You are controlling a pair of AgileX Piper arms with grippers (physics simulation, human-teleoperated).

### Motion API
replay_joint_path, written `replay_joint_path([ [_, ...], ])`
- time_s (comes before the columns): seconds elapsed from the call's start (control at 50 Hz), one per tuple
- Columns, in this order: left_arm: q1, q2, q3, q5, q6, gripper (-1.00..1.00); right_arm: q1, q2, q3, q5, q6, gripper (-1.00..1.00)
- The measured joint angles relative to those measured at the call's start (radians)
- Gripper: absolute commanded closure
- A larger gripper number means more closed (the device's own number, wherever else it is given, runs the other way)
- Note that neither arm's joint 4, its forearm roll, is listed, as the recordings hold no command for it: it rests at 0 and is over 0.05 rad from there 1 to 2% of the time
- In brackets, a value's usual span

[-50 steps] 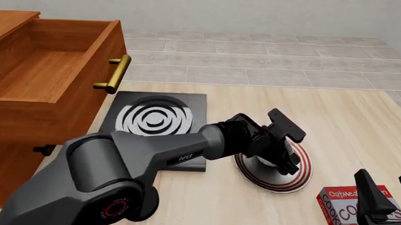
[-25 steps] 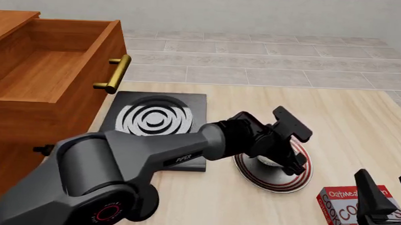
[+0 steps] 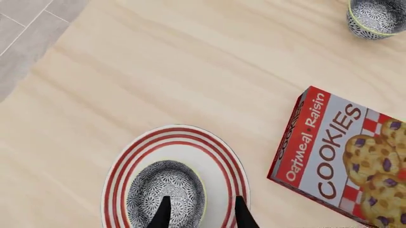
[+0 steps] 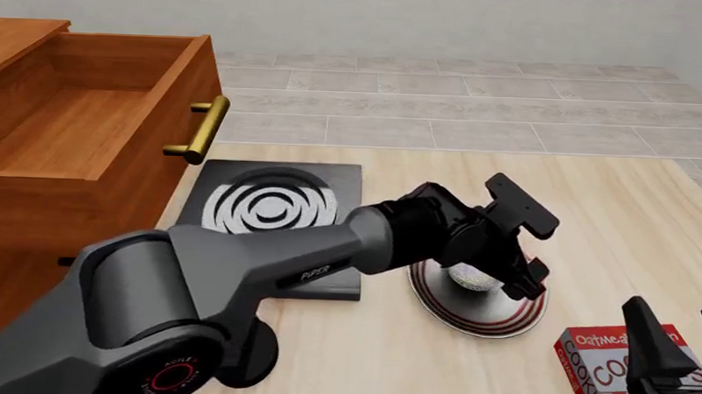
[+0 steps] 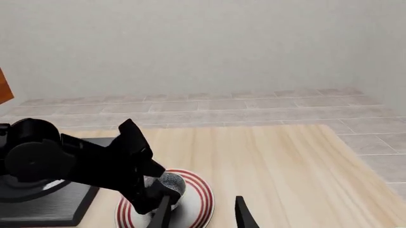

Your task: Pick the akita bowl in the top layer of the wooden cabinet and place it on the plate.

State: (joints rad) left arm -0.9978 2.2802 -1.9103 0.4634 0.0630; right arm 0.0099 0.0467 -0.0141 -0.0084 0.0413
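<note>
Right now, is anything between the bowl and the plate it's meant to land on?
Nothing visible. The akita bowl already sits on the plate, with the left gripper open around its rim.

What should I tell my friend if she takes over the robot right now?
Left tool: open, just above the plate, one finger over the bowl, one outside its rim.
Right tool: open, holding nothing, near the cookie box.
Bowl: sitting upright on the plate.
Top drawer: pulled open.
Done: bowl is out of the drawer and on the plate.
Left: probably just lift the left arm away without bumping the bowl.
</note>
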Motion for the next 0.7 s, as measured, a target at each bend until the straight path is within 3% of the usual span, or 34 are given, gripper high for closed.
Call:
replay_joint_path([
  [0.7,0.008,-0.091,0.026,0.031,0.029,-1.00,0.004,-0.028,-0.001,0.024,-0.016,-1.00],
])
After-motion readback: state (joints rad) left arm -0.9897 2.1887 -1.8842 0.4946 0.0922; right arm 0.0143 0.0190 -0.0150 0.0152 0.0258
